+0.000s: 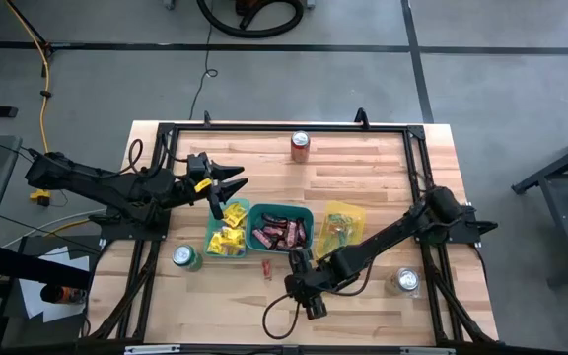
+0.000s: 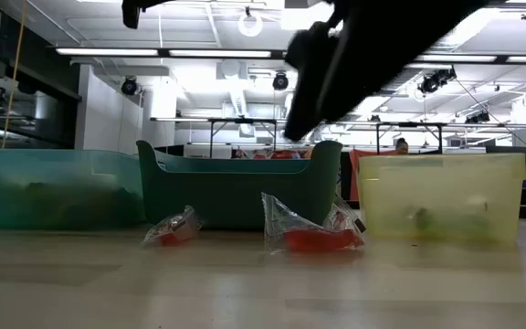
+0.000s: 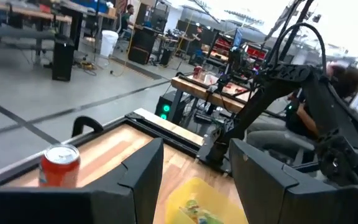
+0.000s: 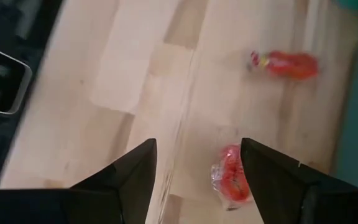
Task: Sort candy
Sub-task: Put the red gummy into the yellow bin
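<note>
Two red sweets in clear wrappers [image 2: 172, 228] [image 2: 313, 236] lie on the table in front of three bins. My right gripper [image 4: 197, 168] hovers open above them, slanting down. One red sweet [image 4: 232, 180] shows below, close to one finger; the other [image 4: 284, 64] lies farther off. In the high view my right gripper [image 1: 297, 271] is beside a red sweet [image 1: 264, 266]. My left gripper [image 1: 227, 185] stands open and level over the left teal bin [image 1: 211, 247] of yellow packets, nothing between its fingers [image 3: 142, 180].
The middle teal bin [image 1: 309, 212] holds dark brown-red bars, and the yellow bin [image 1: 358, 212] holds green-tinted sweets. A red can [image 1: 300, 145] stands at the far edge, a green can [image 1: 185, 258] near the left bin, and another can [image 1: 405, 281] beside my right arm.
</note>
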Tool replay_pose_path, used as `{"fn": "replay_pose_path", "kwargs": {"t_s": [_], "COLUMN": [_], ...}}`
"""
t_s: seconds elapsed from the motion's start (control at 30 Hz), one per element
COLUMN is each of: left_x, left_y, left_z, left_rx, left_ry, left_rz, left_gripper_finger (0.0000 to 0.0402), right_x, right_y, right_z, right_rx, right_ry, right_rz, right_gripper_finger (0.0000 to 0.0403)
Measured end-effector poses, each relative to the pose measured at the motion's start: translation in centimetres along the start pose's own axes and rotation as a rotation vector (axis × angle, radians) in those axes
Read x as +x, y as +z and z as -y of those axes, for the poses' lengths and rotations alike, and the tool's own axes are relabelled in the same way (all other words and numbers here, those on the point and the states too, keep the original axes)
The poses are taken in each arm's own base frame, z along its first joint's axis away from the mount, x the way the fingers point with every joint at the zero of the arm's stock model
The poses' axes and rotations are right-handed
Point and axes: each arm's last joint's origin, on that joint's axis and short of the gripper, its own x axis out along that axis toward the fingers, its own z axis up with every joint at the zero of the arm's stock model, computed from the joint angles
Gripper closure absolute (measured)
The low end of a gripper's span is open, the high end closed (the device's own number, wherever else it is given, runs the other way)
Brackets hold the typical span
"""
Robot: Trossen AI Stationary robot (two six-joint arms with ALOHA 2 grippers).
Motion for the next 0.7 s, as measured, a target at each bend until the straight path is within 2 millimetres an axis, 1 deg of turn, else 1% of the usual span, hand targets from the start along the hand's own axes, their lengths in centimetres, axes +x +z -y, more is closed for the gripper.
{"fn": "replay_pose_path", "kwargs": {"t_s": [0.13,0.23,0.33,0.43,0.53,0.67,0.7], "left_x": [0.0,0.0,0.0,0.0,0.0,0.0,0.0], "left_y": [0.0,0.0,0.0,0.0,0.0,0.1,0.1], "left_z": [0.0,0.0,0.0,0.0,0.0,0.0,0.0], "left_rx": [0.081,0.127,0.117,0.120,0.139,0.146,0.148], "left_ry": [0.001,0.002,0.002,0.002,0.002,0.000,0.000], "left_rz": [0.001,0.000,0.001,0.001,0.001,0.006,0.006], "left_gripper_finger": [0.0232,0.0232,0.0232,0.0232,0.0232,0.0232,0.0232], "right_x": [2.0,3.0,3.7,4.1,4.5,4.6,4.5], "right_y": [-0.7,-1.2,-1.4,-1.6,-1.9,-1.9,-1.8], "right_z": [-0.1,0.0,0.1,0.2,0.4,0.5,0.6], "right_rx": [0.016,0.048,0.104,0.109,0.110,0.153,0.178], "right_ry": [-0.011,-0.026,-0.081,-0.119,-0.136,-0.136,-0.133], "right_rz": [-0.045,-0.073,-0.078,-0.082,-0.095,-0.098,-0.097], "right_gripper_finger": [0.0183,0.0192,0.0205,0.0228,0.0274,0.0371,0.0385]}}
